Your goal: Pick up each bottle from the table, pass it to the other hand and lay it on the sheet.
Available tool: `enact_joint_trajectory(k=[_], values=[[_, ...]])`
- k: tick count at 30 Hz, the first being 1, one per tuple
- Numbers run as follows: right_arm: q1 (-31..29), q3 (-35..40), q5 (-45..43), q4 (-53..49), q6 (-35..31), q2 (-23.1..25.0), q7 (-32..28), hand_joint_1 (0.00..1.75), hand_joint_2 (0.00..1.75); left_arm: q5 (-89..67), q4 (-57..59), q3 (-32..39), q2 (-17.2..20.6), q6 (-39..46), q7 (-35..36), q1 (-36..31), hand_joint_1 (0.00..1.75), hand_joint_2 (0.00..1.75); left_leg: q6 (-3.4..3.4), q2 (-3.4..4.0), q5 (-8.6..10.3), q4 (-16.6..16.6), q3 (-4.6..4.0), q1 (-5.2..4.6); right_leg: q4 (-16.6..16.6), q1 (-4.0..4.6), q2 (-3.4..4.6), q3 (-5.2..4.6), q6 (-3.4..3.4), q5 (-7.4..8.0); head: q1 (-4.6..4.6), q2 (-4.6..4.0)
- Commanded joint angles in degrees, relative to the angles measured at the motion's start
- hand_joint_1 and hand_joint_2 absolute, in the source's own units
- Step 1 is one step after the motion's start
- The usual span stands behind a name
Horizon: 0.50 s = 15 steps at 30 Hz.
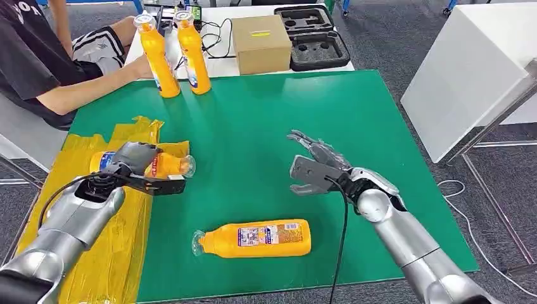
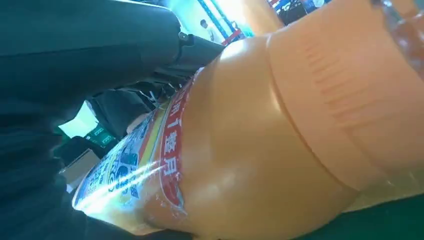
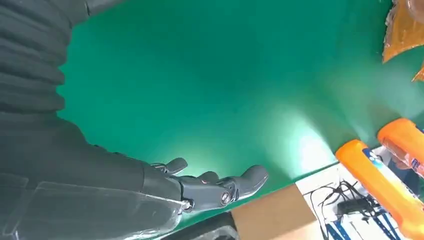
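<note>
grey carpet floor (image 1: 392, 38), a white table (image 1: 221, 63) behind the green one (image 1: 354, 114), white cabinet (image 1: 468, 69) right

Robot lab: green-topped table (image 1: 354, 126), foam tool case (image 1: 313, 35), loose cables (image 1: 218, 31).

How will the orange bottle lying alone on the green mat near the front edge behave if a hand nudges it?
The lying bottle is rounded, so it would likely roll sideways. It looks filled with orange liquid, so probably hefty. Its glossy label may be slippery on the smooth green mat.

Glossy plastic bottle (image 1: 256, 238); matt green table cover (image 1: 316, 114); crinkled yellow sheet (image 1: 120, 253).
</note>
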Motion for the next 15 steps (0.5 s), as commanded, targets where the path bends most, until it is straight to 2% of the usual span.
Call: enact_joint_trajectory(k=[1,15], values=[[-4.01,1.71,-0.09,5.35,0.12,0.63,-0.16,0.0,1.75,1.15,7.54,0.42,-2.42,-0.63,-2.51,-3.93,0.0,1.75,-0.08,-0.02,-0.04,0.01,0.13,0.02,0.02,0.03,-0.09,0.13,-0.07,-0.04,0.0,0.0],[-4.16,1.8,-0.01,6.98,-0.68,0.69,-0.23,0.0,1.75,3.45,6.6,-0.32,-1.92,-0.09,-4.67,-4.04,0.0,1.75,-0.1,0.0,-0.09,0.03,0.22,0.04,0.03,0.06,-0.1,0.23,-0.09,-0.09,0.0,0.0]])
